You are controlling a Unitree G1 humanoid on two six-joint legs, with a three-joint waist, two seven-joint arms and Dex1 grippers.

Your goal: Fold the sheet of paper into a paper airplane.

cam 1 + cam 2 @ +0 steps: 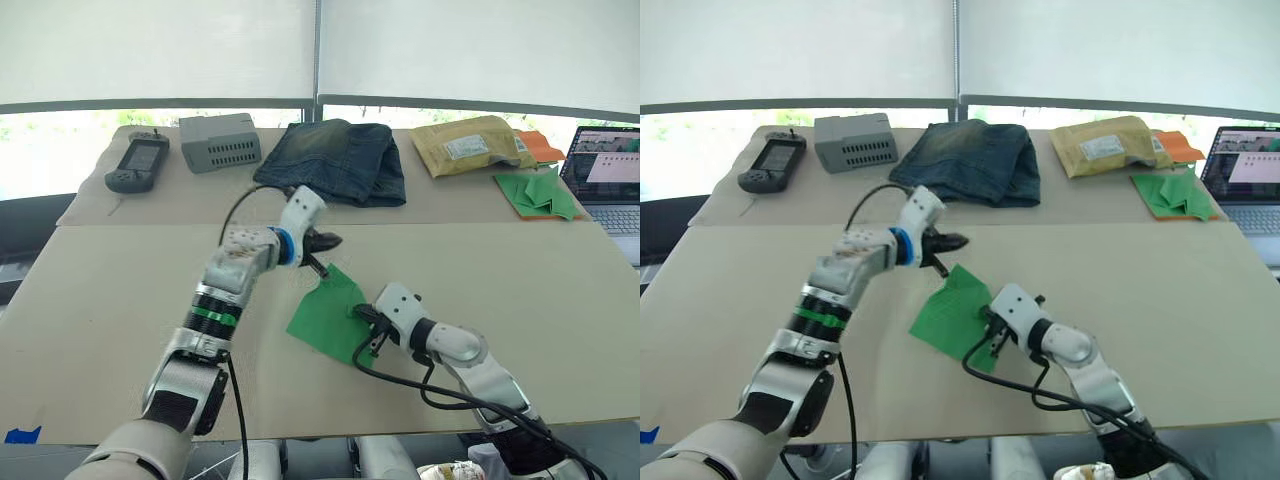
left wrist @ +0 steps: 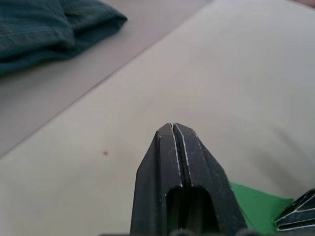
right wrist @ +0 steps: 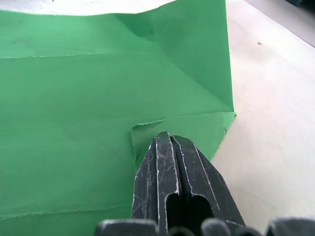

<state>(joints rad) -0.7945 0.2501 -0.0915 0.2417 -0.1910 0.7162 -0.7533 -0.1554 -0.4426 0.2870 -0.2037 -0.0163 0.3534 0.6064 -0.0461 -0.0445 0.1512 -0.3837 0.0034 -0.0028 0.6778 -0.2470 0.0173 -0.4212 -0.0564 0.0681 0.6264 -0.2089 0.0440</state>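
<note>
Head views. Sheet of paper (image 1: 330, 312): bright green, lying near the middle of the front table (image 1: 520, 290), roughly four-sided with one corner pointing away toward the far table. It appears largely flat; no narrow wedge is formed. Judgement: folding is at an early stage, with most creases left to make. Left gripper (image 1: 322, 245): at the sheet's far corner. Right gripper (image 1: 368, 322): at the sheet's right edge. Open room: bare tabletop all around the sheet, widest to the right and left. Far table holds folded jeans (image 1: 335, 158), a grey box (image 1: 220, 140), a handheld controller (image 1: 137, 164), a padded envelope (image 1: 470, 143), a heap of green papers (image 1: 540, 193) and a laptop (image 1: 610, 175), all well apart from the work.

Left wrist view. Left fingers (image 2: 170, 172): pressed together, nothing visible between them, tips over bare table. A green corner of the sheet shows beside them.

Right wrist view. Right fingers (image 3: 172, 177): pressed together, tips at a small raised flap near the sheet's corner; whether paper is pinched, I cannot tell. Crease lines cross the green surface; bare table lies just beyond the edge.
</note>
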